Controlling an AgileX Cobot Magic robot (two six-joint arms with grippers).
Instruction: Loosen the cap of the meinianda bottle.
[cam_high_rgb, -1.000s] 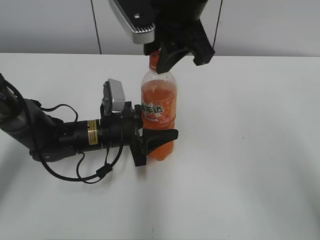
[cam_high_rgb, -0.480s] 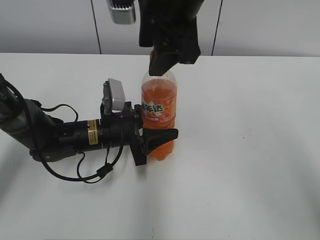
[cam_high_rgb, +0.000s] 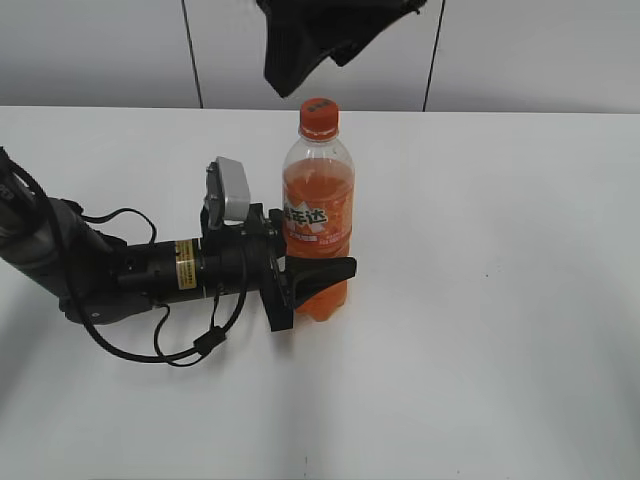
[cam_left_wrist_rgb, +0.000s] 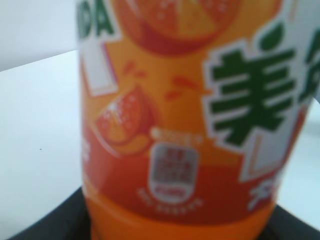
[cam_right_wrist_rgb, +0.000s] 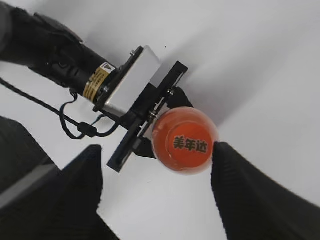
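White table, grey panelled wall behind.

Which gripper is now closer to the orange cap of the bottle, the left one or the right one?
The right. The right gripper hangs open above the cap, not touching it. The left gripper clamps the meinianda bottle low on its body, far below the cap.

Clear glossy plastic on the meinianda bottle, with a slick printed label. Orange plastic with a ribbed rim on the cap. Matt black plastic on the left claw. Smooth, matt white on the worktop.
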